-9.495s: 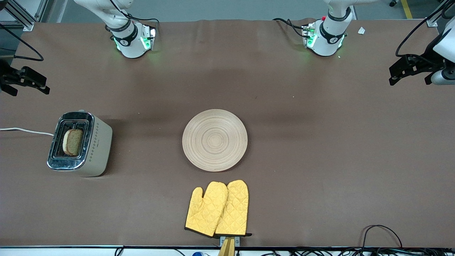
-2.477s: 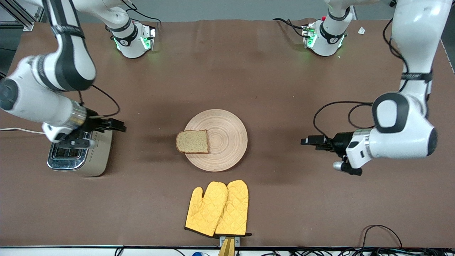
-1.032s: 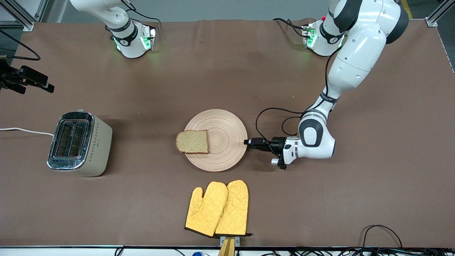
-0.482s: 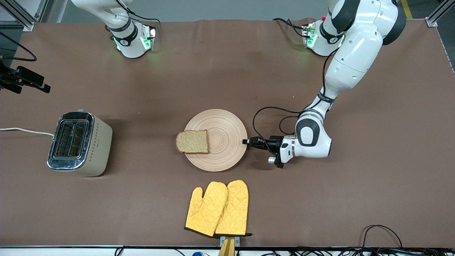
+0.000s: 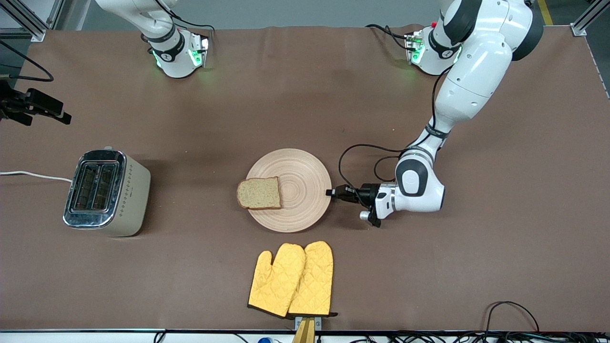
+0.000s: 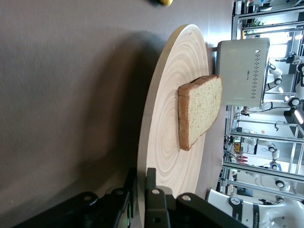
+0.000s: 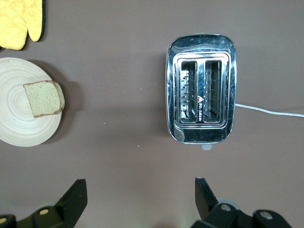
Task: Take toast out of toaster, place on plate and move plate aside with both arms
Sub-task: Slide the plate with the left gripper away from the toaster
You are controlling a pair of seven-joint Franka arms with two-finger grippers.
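The toast (image 5: 259,193) lies flat on the round wooden plate (image 5: 305,190), at the rim toward the right arm's end. My left gripper (image 5: 330,193) is shut on the plate's rim at the left arm's end, one finger above and one below. The left wrist view shows the plate (image 6: 171,118) edge-on between the jaws of the left gripper (image 6: 141,178), with the toast (image 6: 199,111) on it. My right gripper (image 5: 64,118) is open and empty, held high over the table's end by the toaster. The right wrist view shows that gripper (image 7: 140,190), the plate (image 7: 19,123) and the toast (image 7: 43,98).
A silver toaster (image 5: 102,193) with empty slots stands toward the right arm's end; it also shows in the right wrist view (image 7: 201,102). A pair of yellow oven mitts (image 5: 291,280) lies nearer the front camera than the plate. A white cord (image 5: 28,175) runs from the toaster.
The toast went from the toaster to the plate and the right arm drew back. The left gripper reached the rim and shut on it. The plate has shifted slightly toward the front camera.
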